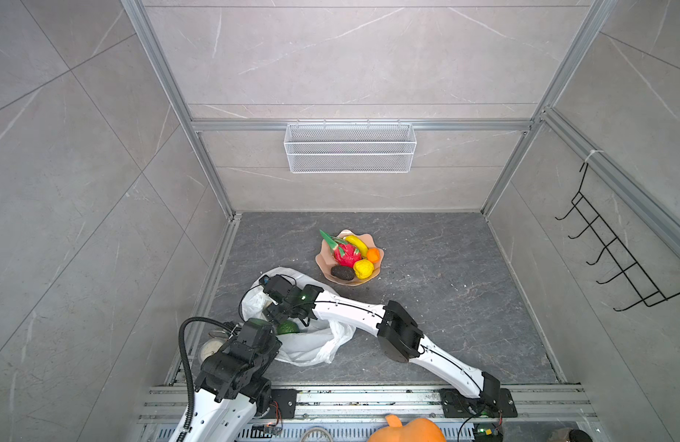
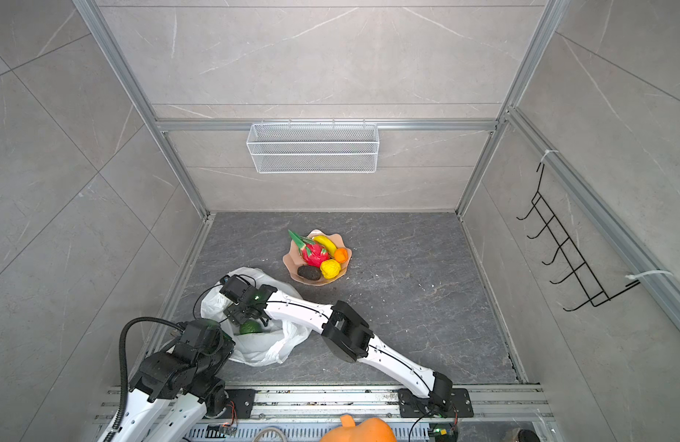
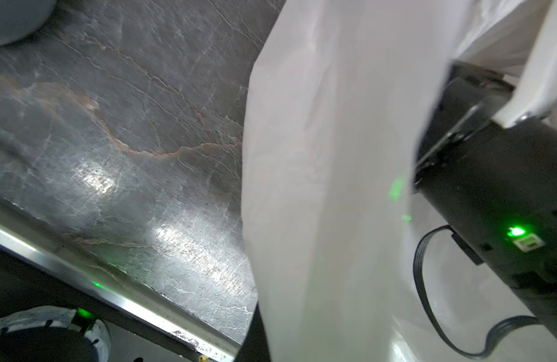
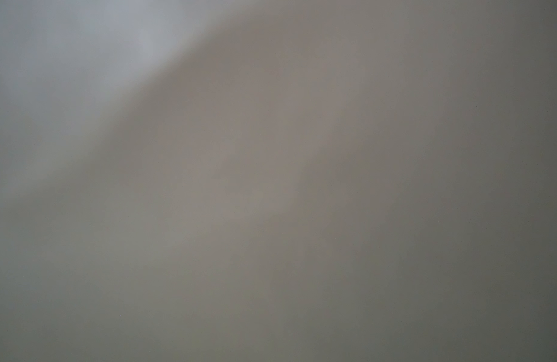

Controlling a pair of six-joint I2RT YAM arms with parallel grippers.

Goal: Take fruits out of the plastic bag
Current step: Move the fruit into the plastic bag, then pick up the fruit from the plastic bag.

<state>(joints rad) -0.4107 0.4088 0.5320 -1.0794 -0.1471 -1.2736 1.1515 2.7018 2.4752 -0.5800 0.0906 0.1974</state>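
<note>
A: What can go wrong from here?

B: From the left: the left arm [image 1: 250,344] stands at the rim of the plastic bag [image 1: 311,346]. The left gripper is pressed together, but it sits under its own wrist, so I cannot tell if it pinches film. If that side drops, the mouth prob. falls shut over the green fruit [image 1: 288,328], the only 1 I see inside. The right gripper [image 1: 279,313] is down in the mouth, just beside that fruit; spread or not, I cannot tell. It may catch thin film together w/ the fruit, or the round fruit may roll off.

A: And the rest?

B: 5 fruits lie already in the bowl [image 1: 323,268], further right, apart from the bag.

A: What is hidden?

B: Left wrist view: mostly bag film, no fingers. Right wrist view: only grey blur. Any more fruit under the folds is not visible.
</note>
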